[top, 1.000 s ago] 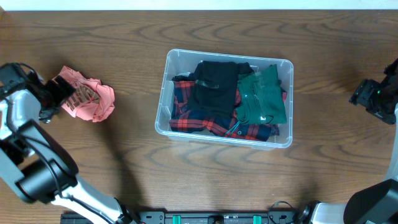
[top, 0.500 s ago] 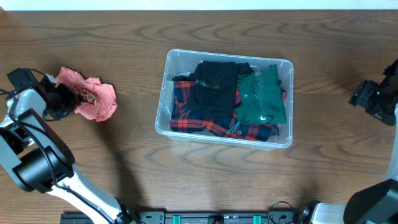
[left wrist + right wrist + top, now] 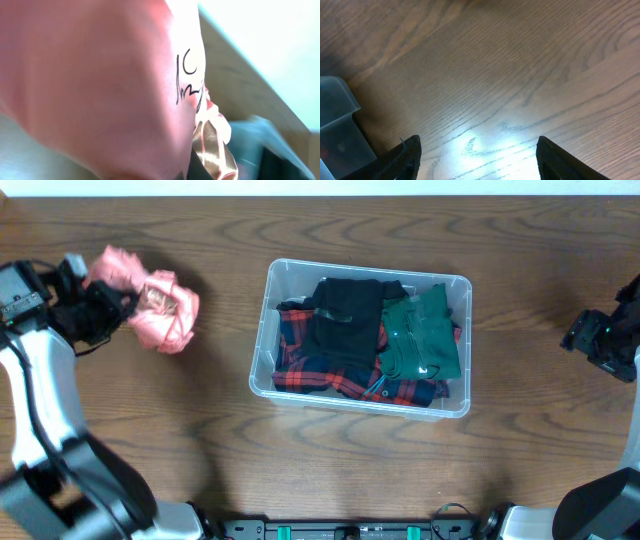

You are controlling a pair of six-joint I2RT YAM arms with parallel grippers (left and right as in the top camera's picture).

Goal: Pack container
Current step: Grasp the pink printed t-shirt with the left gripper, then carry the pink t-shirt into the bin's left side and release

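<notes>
Pinching the pink garment (image 3: pixel 150 305), the left jaws hold it well to the left of the container (image 3: pixel 268 300), which sits mid-table (image 3: pixel 300 470) with its long axis running left to right. The carry should therefore go rightward over the near short wall, onto the folded clothes (image 3: pixel 345 320) inside. The right jaws are spread and empty, out beyond the container's far end.

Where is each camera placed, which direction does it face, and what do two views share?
Overhead: above the table, facing straight down on container and pink garment; left gripper, right gripper at the edges.
Left wrist: close on the pink garment; own fingers hidden.
Right wrist: facing down at the table; both fingers show.
Shared: overhead and right wrist both show the container.
</notes>
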